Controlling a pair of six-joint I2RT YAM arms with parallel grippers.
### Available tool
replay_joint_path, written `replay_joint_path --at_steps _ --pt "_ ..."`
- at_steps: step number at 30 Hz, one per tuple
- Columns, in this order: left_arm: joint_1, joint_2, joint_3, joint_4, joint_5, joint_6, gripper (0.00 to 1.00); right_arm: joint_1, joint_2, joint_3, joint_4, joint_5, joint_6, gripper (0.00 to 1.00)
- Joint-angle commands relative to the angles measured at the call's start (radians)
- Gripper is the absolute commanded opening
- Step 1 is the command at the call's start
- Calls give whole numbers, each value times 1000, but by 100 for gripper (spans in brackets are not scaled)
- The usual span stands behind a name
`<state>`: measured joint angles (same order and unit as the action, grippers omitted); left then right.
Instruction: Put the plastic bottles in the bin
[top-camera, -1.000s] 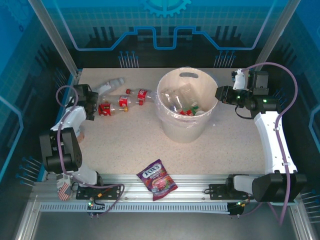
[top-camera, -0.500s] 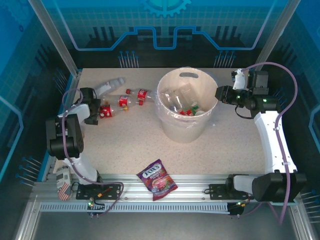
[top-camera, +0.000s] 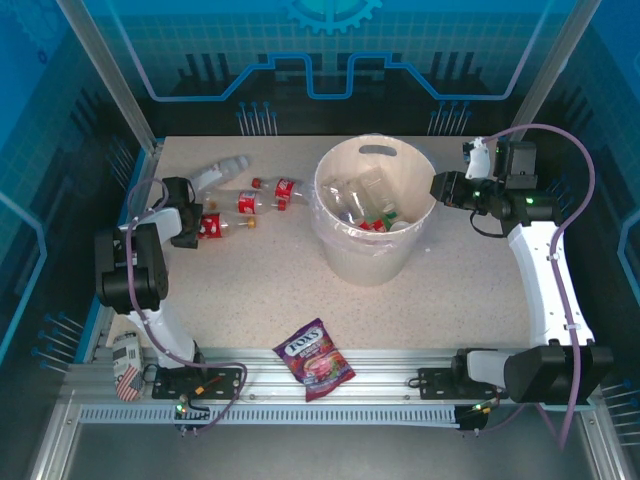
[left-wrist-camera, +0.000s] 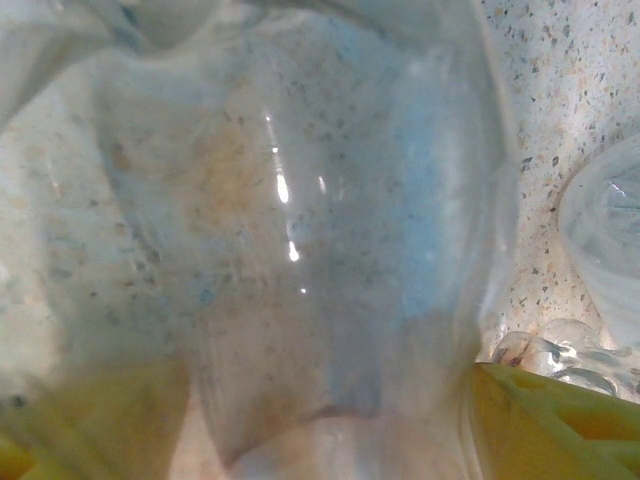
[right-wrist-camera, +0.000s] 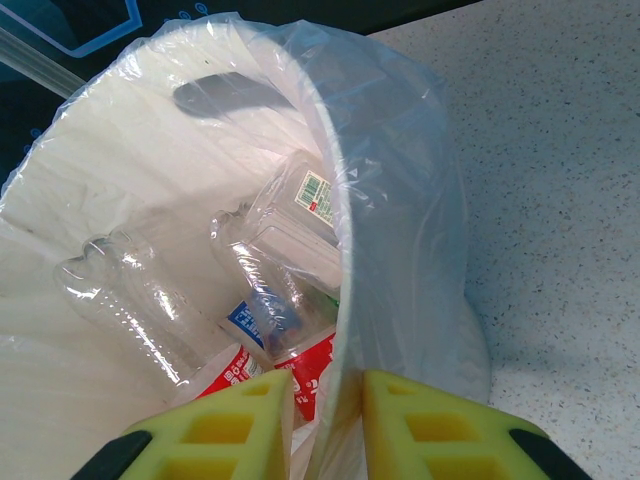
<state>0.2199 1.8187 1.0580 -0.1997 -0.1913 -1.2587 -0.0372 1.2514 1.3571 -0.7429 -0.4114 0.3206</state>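
Observation:
The cream-white bin (top-camera: 372, 262) stands mid-table with several plastic bottles (top-camera: 365, 205) lying inside; in the right wrist view they show as bottles in the bin (right-wrist-camera: 262, 262). My right gripper (top-camera: 438, 188) (right-wrist-camera: 328, 388) is shut on the bin's lined rim (right-wrist-camera: 400, 200), one yellow finger inside and one outside. At the far left, three bottles lie on the table: a plain clear one (top-camera: 216, 174), a red-labelled one (top-camera: 272, 192) and a second red-labelled one (top-camera: 216, 226). My left gripper (top-camera: 192, 222) (left-wrist-camera: 330, 425) is closing around that last bottle's clear body (left-wrist-camera: 300, 220), which sits between both pads.
A purple-red FOX'S candy bag (top-camera: 315, 361) lies near the front rail. The table's left edge and blue wall are close behind the left gripper. Bare speckled tabletop (top-camera: 250, 290) stretches between the bin and the arm bases.
My left gripper moved forward and down onto the nearest red-labelled bottle, which has shifted slightly toward the front. The right arm and the bin have not moved.

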Motion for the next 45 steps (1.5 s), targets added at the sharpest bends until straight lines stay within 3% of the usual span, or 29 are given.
replay_joint_path --at_steps 1,9,17,22,30,36,41,45 --pt "7 -32 8 -6 -6 2 72 31 20 10 -49 -11 -12 25" --pt "-16 -175 10 -16 61 102 67 52 18 16 -49 -10 -3 25" --pt "-77 -421 23 -38 92 229 64 76 11 19 -52 5 2 25" --pt "-132 -529 128 -91 141 343 59 91 13 16 -48 25 6 25" --pt "-199 -667 260 -42 247 407 46 115 3 6 -38 47 21 25" --pt "-344 -618 432 -34 302 543 40 121 -9 2 -32 62 32 25" --pt "-449 -479 576 -9 398 602 34 137 -20 -1 -28 82 41 25" --pt "-574 -358 716 -34 394 718 33 148 -28 -8 -21 102 44 25"
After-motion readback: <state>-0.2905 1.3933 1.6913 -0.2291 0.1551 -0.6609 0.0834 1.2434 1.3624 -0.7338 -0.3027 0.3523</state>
